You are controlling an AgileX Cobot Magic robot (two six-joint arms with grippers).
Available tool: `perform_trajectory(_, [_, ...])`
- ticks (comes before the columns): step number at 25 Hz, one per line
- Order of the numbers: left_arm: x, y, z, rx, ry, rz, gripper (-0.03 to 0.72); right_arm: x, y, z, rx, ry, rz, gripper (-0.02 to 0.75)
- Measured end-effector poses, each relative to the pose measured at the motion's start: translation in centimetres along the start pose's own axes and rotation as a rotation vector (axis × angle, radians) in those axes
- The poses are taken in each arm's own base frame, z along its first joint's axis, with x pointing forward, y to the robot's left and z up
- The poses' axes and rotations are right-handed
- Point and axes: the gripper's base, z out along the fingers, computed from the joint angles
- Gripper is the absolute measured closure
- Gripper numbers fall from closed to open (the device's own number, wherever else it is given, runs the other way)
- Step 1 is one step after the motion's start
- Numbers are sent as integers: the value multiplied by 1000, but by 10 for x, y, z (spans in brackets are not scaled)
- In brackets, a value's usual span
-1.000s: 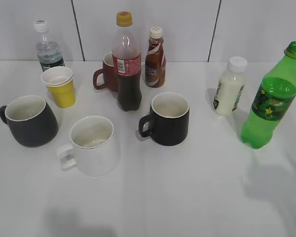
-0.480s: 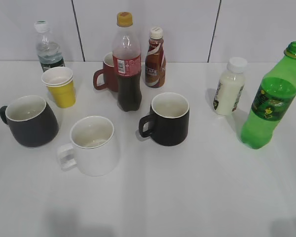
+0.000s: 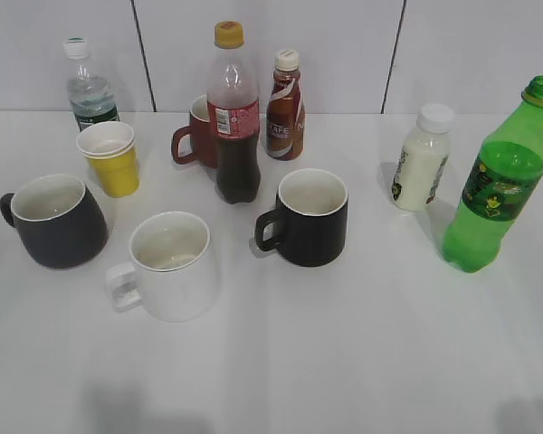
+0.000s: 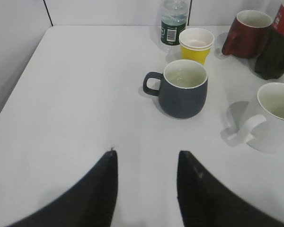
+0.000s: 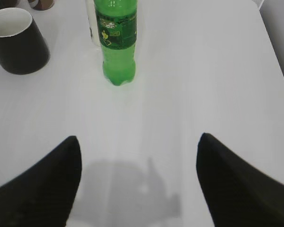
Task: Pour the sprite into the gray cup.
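A white surface (image 3: 344, 362) holds several cups and bottles. The sprite (image 3: 498, 181) stands upright at the far right, capped. The gray cup (image 3: 54, 221) sits at the far left, well apart from it. The left pincer (image 4: 146, 189) and the right pincer (image 5: 137, 184) both hover spread apart, empty.

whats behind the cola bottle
Directly behind the cola bottle stands a dark red mug; its handle and part of its rim show on the left, the rest is covered by the bottle. A brown coffee bottle stands behind to the right, in full view.
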Motion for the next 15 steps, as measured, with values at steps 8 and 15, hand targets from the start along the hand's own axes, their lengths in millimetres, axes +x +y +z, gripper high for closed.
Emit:
perform_trajectory(8, [1, 0, -2, -8, -14, -4, 391, 1, 0, -3, 1, -25, -1, 173])
perform_trajectory(15, [2, 0, -5, -9, -34, -5, 416, 3, 0, -6, 2, -51, -1, 173])
